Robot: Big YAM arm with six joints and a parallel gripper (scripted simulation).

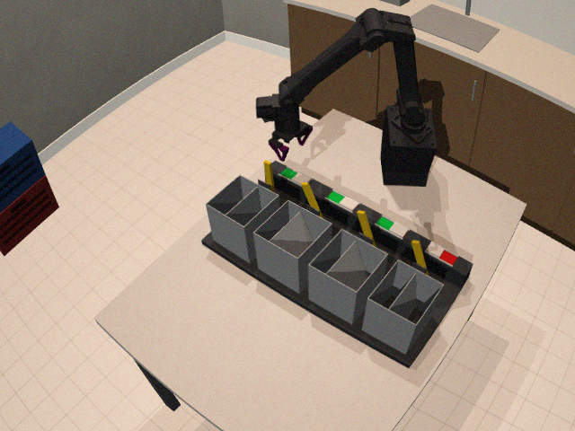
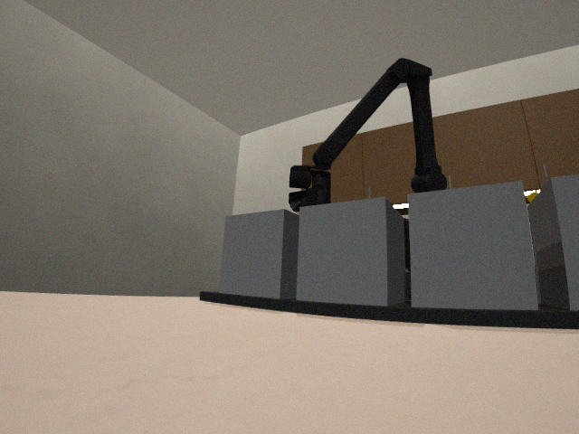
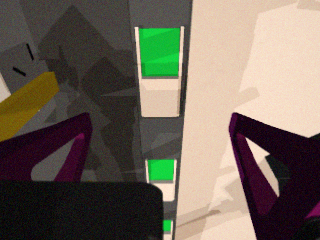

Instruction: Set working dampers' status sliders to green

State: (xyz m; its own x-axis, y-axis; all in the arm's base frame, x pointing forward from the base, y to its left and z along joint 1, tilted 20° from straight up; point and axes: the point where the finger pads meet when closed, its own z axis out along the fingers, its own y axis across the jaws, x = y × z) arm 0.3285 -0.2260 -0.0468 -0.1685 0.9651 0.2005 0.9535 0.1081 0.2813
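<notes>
Four grey box dampers stand in a row on a black base [image 1: 324, 296], each with a yellow lever behind it. The leftmost damper [image 1: 241, 215] and the rightmost damper [image 1: 402, 303] show upright blades; the two middle dampers [image 1: 292, 243] [image 1: 346, 273] show tilted blades. Behind them runs the slider rail. The first slider [image 1: 288, 173], second slider [image 1: 335, 197] and third slider [image 1: 384, 223] show green; the fourth slider [image 1: 447, 257] shows red. My gripper [image 1: 290, 143] is open and empty, hovering above the first slider, which also shows in the wrist view [image 3: 159, 52].
The arm's black base [image 1: 408, 148] stands on the table behind the rail. A yellow lever [image 1: 268, 175] rises just left of the first slider. Brown cabinets and a counter run along the back right. A blue and red cabinet [image 1: 18, 185] stands on the floor at the left.
</notes>
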